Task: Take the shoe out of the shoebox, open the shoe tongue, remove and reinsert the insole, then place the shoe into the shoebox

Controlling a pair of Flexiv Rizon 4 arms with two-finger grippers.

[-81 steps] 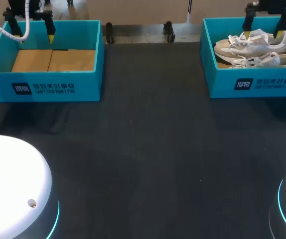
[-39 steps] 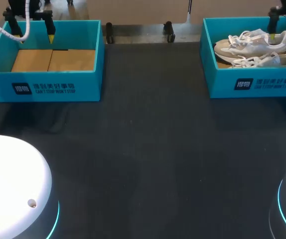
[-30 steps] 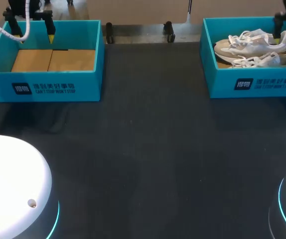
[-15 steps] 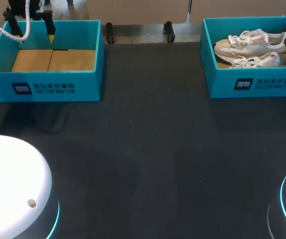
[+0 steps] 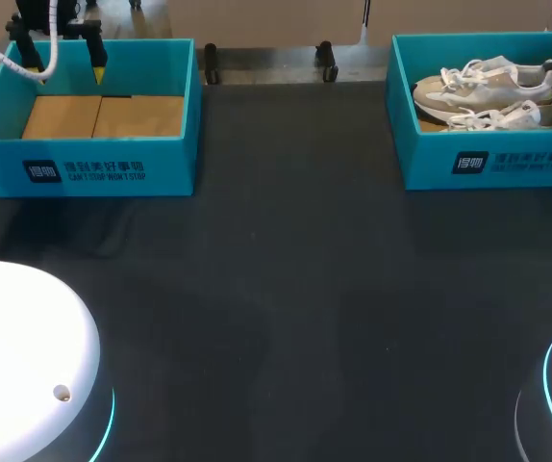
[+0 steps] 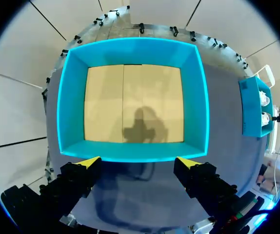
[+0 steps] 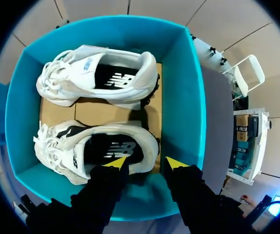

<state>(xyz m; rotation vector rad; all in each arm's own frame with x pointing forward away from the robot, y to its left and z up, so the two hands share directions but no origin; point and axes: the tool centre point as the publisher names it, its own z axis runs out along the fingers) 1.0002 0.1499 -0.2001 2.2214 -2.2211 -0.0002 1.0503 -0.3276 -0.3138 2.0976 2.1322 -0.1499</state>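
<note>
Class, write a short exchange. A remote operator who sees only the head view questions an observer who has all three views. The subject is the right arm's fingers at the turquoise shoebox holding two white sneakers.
Operator: The head view barely shows my right arm at the box. How do its fingers stand?
Observer: The right gripper is open above the turquoise cardboard shoebox. One yellow-tipped finger is over the heel opening of the white lace-up sneaker under it, and the other is past that heel.
Operator: Is that shoe's insole in place?
Observer: Yes, the right wrist view shows a dark insole lying inside it.
</note>
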